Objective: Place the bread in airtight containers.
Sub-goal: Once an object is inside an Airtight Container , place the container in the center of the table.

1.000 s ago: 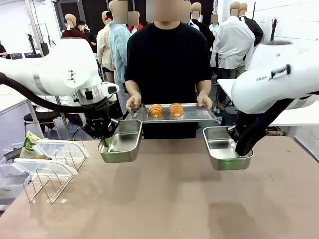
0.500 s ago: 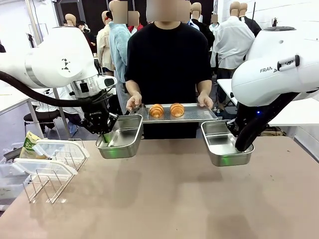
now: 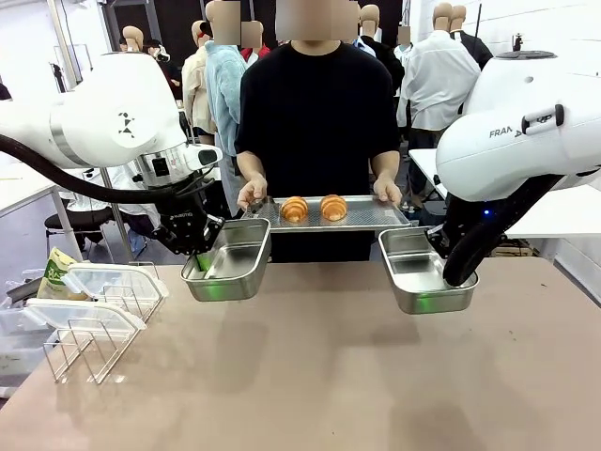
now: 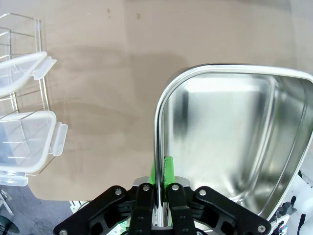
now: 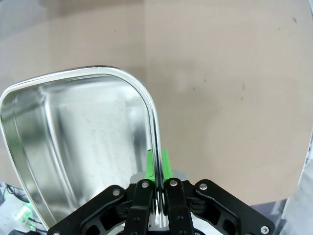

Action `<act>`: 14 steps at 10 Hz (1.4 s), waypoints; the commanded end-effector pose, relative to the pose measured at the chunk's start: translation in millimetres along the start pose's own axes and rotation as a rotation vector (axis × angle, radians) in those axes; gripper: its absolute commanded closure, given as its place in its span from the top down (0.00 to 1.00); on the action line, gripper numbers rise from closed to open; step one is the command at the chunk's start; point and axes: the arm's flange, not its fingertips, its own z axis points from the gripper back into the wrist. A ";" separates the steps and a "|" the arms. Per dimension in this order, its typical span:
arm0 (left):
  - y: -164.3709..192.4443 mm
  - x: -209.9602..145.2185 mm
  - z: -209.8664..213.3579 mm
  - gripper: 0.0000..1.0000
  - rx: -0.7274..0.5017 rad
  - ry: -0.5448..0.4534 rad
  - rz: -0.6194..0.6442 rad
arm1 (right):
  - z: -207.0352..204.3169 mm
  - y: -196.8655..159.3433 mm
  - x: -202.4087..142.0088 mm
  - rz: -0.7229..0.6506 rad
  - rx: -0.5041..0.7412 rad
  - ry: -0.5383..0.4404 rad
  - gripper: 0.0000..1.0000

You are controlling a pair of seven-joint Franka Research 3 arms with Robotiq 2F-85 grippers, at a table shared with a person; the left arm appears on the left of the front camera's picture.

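Bread (image 3: 294, 209) not yet loaded; containers raised toward the tray within the last second
Glossy and ridged, it is carried on the person's perforated tray (image 3: 376, 215); the shiny round-cornered steel left container (image 3: 228, 263) and right container (image 3: 421, 275) are clamped at the rim by the left gripper (image 4: 163, 169) and right gripper (image 5: 157, 166), presented for filling

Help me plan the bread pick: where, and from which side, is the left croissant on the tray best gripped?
Probably from straight above, jaws closing across the left croissant at its thick middle. It lies flat on the perforated tray, whose raised rim hinders a sideways approach, and the right croissant sits apart, leaving room for one jaw between.
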 end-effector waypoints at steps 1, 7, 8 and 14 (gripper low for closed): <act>2.3 0.2 3.0 0.00 0.011 -0.005 0.005 | 3.1 0.2 -0.5 -0.001 0.001 -0.006 0.00; 2.3 0.2 3.0 0.00 0.011 -0.005 0.005 | 3.1 0.2 -0.5 -0.001 0.001 -0.006 0.00; 2.3 0.2 3.0 0.00 0.011 -0.005 0.005 | 3.1 0.2 -0.5 -0.001 0.001 -0.006 0.00; 2.3 0.2 3.0 0.00 0.011 -0.005 0.005 | 3.1 0.2 -0.5 -0.001 0.001 -0.006 0.00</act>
